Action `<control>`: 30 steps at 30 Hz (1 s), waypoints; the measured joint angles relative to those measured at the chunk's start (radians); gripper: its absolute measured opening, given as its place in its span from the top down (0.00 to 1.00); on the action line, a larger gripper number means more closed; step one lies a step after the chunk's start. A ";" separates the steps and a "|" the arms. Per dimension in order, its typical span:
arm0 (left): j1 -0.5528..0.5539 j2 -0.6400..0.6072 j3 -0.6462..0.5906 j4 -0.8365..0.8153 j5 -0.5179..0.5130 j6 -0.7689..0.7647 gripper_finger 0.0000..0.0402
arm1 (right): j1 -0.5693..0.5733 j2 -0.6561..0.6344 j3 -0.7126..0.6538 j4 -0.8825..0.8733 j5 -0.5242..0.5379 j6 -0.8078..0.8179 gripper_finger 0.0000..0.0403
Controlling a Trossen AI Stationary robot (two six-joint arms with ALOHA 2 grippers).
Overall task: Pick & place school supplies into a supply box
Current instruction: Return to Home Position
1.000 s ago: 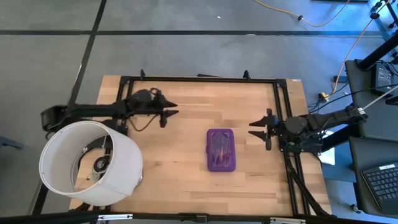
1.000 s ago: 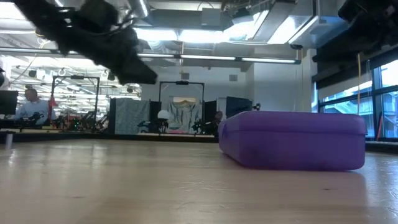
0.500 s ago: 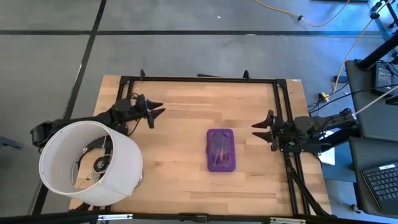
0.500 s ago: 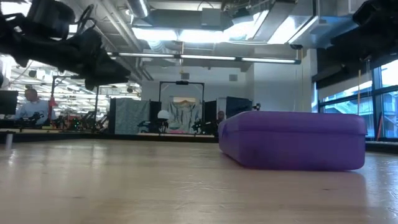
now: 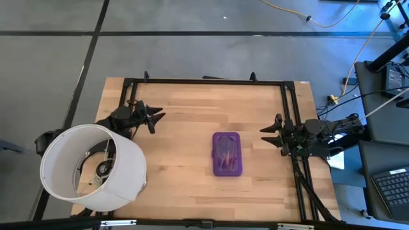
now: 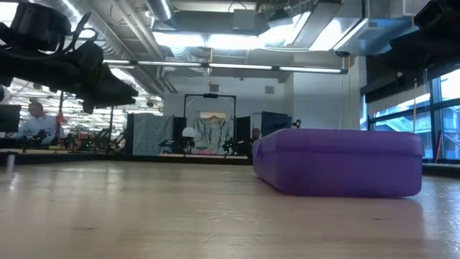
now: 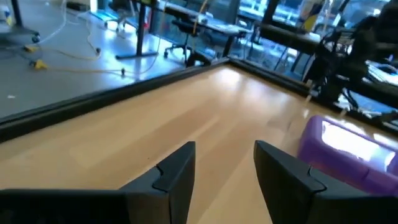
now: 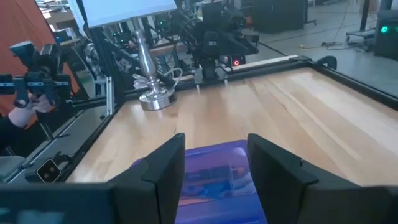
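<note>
- At the table's (image 5: 192,191) left edge, the left gripper (image 5: 153,119) is held empty, fingers apart, clear of the work.
- Opposite, at the right edge, the right gripper (image 5: 268,135) is likewise parted and empty.
- Between them, the purple supply box (image 5: 227,168) is laid lid-shut, with school supplies (image 5: 225,152) dimly seen inside; packing is judged finished.

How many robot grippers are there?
2. The left gripper is open above the left side of the table, by the white lampshade. The right gripper is open at the right edge. The closed purple supply box lies between them.
</note>
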 joint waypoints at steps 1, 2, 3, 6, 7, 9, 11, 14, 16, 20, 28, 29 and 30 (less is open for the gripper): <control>0.000 -0.026 0.000 -0.020 -0.009 -0.001 0.61 | 0.000 0.000 0.000 -0.001 0.000 0.000 0.56; 0.000 -0.053 0.000 -0.034 -0.016 -0.002 0.61 | 0.000 0.000 0.000 0.000 0.001 0.000 0.56; 0.000 -0.079 0.000 -0.051 -0.019 -0.001 0.61 | 0.000 0.000 0.000 0.002 0.001 0.000 0.56; 0.000 -0.167 0.000 -0.108 -0.019 0.016 0.61 | 0.000 0.000 0.000 0.002 0.002 0.004 0.56; 0.000 -0.198 0.000 -0.128 -0.019 0.019 0.61 | 0.000 0.000 0.003 0.001 0.002 0.007 0.56; 0.001 -0.249 0.002 -0.138 -0.008 0.032 0.61 | 0.000 0.000 0.014 -0.002 0.002 0.010 0.56; 0.001 -0.292 0.002 -0.142 -0.002 0.035 0.61 | 0.000 0.000 0.026 -0.002 0.002 0.004 0.56; 0.001 -0.322 0.003 -0.144 0.023 0.035 0.61 | 0.000 0.000 0.032 -0.002 0.004 -0.006 0.56; 0.001 -0.322 0.003 -0.151 0.039 0.035 0.61 | 0.000 -0.001 0.026 0.005 0.019 -0.017 0.56; 0.001 -0.312 0.003 -0.152 0.040 0.028 0.61 | 0.000 0.000 -0.010 0.016 0.036 0.000 0.56; 0.001 -0.312 0.003 -0.151 0.040 0.035 0.61 | 0.000 0.000 -0.093 0.116 0.026 0.022 0.56; 0.001 -0.312 0.003 -0.151 0.040 0.035 0.61 | 0.000 0.000 -0.095 0.130 0.023 0.014 0.56; 0.001 -0.311 0.003 -0.151 0.041 0.035 0.61 | 0.000 0.000 -0.095 0.131 0.021 0.004 0.56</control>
